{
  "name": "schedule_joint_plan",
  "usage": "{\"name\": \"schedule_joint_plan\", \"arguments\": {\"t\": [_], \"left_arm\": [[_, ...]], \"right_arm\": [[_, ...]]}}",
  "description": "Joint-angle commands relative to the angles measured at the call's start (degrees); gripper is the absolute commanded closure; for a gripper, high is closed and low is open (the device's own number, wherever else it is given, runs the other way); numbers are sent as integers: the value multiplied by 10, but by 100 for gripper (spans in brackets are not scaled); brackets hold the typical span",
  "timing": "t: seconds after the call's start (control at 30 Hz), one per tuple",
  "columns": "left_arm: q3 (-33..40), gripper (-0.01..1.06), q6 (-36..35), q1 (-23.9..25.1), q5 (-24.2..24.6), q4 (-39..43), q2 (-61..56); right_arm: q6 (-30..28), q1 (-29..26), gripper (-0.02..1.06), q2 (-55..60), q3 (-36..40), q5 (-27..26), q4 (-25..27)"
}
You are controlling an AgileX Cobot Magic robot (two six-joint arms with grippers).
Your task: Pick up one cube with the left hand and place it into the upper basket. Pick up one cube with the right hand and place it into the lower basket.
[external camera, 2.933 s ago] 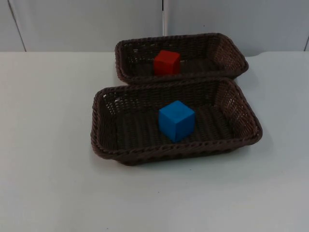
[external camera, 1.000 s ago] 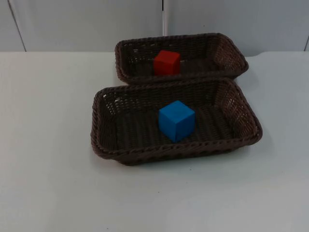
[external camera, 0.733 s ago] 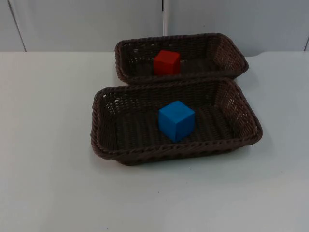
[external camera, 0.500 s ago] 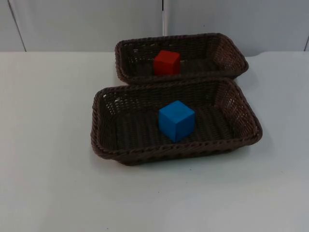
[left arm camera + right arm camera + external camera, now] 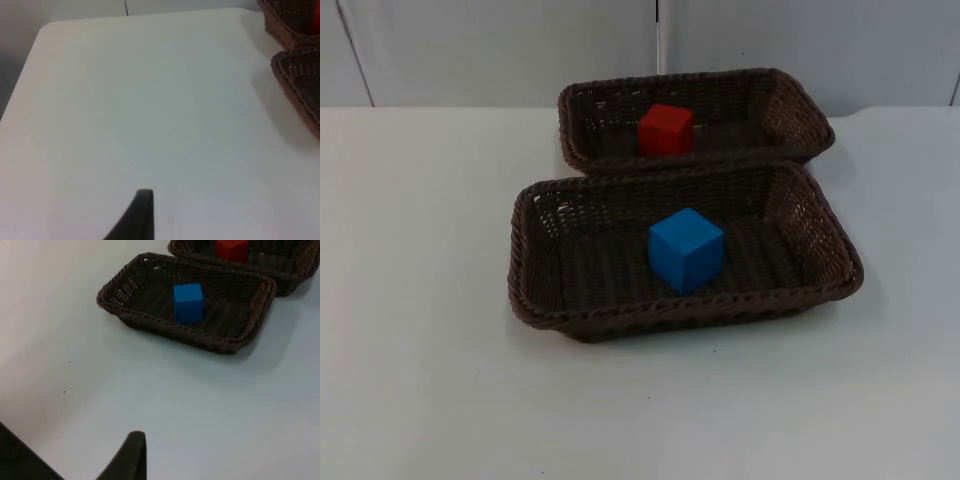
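Two cubes: red cube [image 5: 666, 129] is sitting in upper basket [image 5: 800, 140]; blue cube [image 5: 686, 250] in lower basket [image 5: 820, 290].
Left gripper [image 5: 142, 210]: is hanging over bare table [image 5: 150, 110], baskets off to one side; empty, but whether open or closed cannot be told.
Right gripper [image 5: 132, 455]: is waiting well short of the lower basket, the nearer one; open and empty.

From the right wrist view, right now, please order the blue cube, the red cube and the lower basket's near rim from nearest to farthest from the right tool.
1. The lower basket: its near rim lies closest to the right tool.
2. The blue cube, inside that basket.
3. The red cube, in the upper basket behind, farthest.
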Motion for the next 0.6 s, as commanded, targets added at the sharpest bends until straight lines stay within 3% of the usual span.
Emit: {"name": "schedule_joint_plan", "arguments": {"t": [0.0, 0.57], "left_arm": [[3, 0, -2, 1, 2, 0, -2], [3, 0, -2, 1, 2, 0, -2]], "right_arm": [[-2, -2, -1, -1, 2, -2, 3], [-2, -4, -1, -1, 2, -2, 3]]}}
